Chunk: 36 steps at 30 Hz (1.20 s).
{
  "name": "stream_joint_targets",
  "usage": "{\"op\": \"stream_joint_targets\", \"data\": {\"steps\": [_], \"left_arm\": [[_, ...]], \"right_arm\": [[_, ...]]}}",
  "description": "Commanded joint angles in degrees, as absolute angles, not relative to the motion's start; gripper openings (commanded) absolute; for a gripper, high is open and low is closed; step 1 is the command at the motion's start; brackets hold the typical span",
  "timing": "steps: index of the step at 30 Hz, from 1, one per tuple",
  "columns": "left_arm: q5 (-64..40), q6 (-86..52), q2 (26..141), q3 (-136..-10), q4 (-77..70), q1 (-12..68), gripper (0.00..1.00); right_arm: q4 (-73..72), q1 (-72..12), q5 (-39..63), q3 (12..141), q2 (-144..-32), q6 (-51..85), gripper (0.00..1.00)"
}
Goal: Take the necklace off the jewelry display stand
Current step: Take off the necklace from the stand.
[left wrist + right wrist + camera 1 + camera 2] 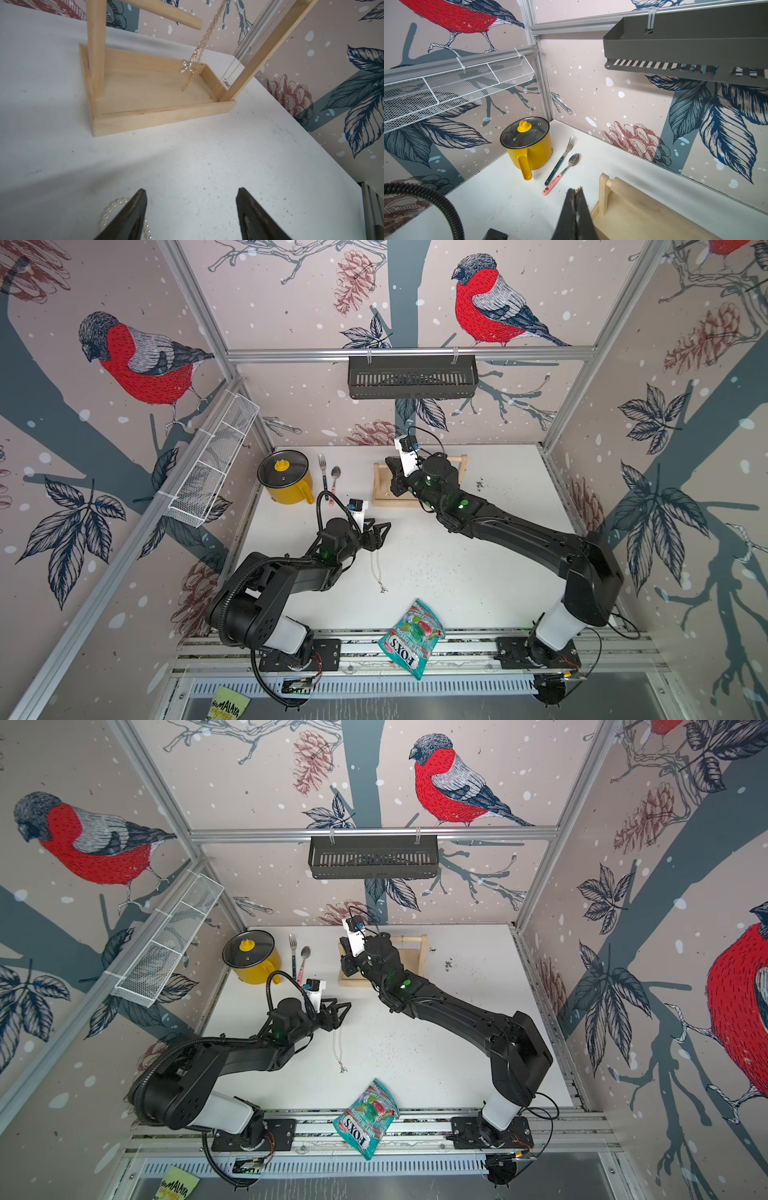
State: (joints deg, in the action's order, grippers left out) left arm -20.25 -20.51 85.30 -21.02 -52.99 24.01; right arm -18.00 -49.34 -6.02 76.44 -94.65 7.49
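Note:
The light-wood jewelry display stand [386, 501] [162, 118] stands at the back of the table. My right gripper [390, 464] [576, 190] hovers at its left end, shut on a gold chain necklace [199, 49]. That chain hangs past the dowel's free end, and its cross pendant dangles over the tray. A thin chain [228, 72] hangs by the far post. A pearl necklace [375, 568] [110, 209] lies on the table. My left gripper [382, 536] [191, 192] is low over its upper end, open, with only bare table between the fingers.
A yellow lidded pot [284, 481], a fork [323, 475] and a spoon [334, 481] lie left of the stand. A candy bag [411, 635] rests on the front rail. A white mesh basket [212, 472] and a black shelf [411, 377] hang on the walls.

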Motion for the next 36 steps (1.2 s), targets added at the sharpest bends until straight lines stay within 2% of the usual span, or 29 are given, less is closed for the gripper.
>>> {"op": "stream_joint_targets", "data": {"steps": [1,25,36], "left_arm": [[-23.12,-18.86,85.52,-21.42,-59.44,24.17,0.68],[-26.07,-16.72,88.03,-28.55,-59.29,25.14,0.61],[-28.64,-17.7,88.07,-29.26,-58.67,25.14,0.49]], "right_arm": [[-18.58,-49.48,-4.45,75.74,-93.45,7.21,0.0],[-16.92,-50.09,-1.58,72.97,-89.57,8.15,0.0],[-16.7,-50.18,-1.48,72.65,-89.38,8.05,0.0]]}}
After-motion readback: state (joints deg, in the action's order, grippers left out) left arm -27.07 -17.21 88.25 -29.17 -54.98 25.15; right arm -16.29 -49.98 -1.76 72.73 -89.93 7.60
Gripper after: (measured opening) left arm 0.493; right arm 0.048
